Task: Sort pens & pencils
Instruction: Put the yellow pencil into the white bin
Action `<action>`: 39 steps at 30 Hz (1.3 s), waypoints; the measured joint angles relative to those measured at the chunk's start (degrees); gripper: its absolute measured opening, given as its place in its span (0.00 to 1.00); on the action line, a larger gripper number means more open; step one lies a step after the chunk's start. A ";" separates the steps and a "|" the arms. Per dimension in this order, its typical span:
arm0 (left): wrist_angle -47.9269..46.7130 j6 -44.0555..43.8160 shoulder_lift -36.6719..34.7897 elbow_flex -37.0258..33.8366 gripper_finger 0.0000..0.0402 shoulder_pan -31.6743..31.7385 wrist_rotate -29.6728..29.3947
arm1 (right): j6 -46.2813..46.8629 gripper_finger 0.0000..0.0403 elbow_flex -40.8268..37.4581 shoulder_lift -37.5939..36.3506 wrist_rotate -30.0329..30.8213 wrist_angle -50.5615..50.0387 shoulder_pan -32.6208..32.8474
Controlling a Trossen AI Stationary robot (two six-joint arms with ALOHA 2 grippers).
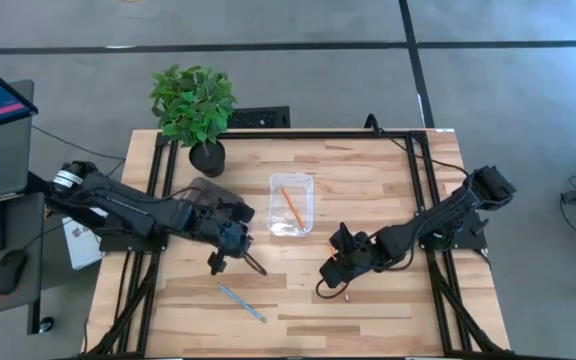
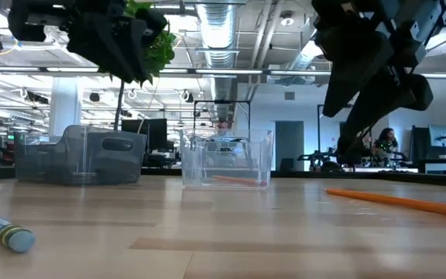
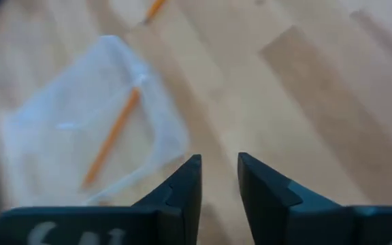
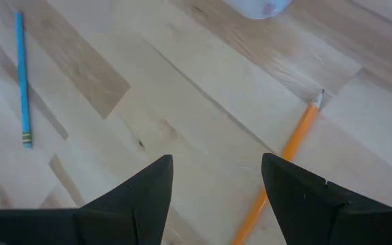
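Both arms are matt black, with angular black claw fingers (image 4: 145, 197).

Left end effector (image 1: 230, 255): over the worktop (image 1: 368, 310), just beside the dark tray (image 1: 206, 190).
Right end effector (image 1: 334, 272): apart from the left one.
Clear tray (image 1: 292, 203): between both end effectors, farther back, holding an orange pencil (image 1: 290, 206).
Light blue pencil (image 1: 242, 303): near the left end effector.

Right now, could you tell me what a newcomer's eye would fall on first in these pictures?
Probably the clear tray at the table's middle, holding one orange pencil. Next, the two dark arms meeting in front of it: the left gripper and right gripper, both part open, the left over bare wood, the right over a loose orange pencil. A light blue pencil lies loose near the front edge.
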 joint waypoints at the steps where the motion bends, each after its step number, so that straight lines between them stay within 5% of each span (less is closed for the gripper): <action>1: -0.07 0.28 0.00 0.00 0.24 0.87 2.56 | 0.23 0.62 -0.01 0.01 -0.01 -0.02 -0.05; 7: 0.53 8.37 0.00 0.00 0.32 2.64 1.37 | 9.44 0.62 -0.01 0.01 -2.79 -2.48 0.62; 18: -2.43 -1.34 0.00 0.00 0.35 2.68 -4.34 | 22.35 0.62 -0.03 0.32 -7.87 -4.29 4.74; 25: -2.69 -5.15 0.70 0.02 0.35 2.81 -5.00 | 21.24 0.62 2.06 2.66 -8.97 -7.33 5.48; 33: -0.01 0.32 4.76 0.02 0.35 2.81 -5.27 | 10.74 0.62 19.56 13.97 -14.33 -32.15 4.63; 39: 4.09 10.14 8.83 0.02 0.35 2.81 -5.50 | 10.37 0.62 26.03 19.89 -12.84 -31.27 5.70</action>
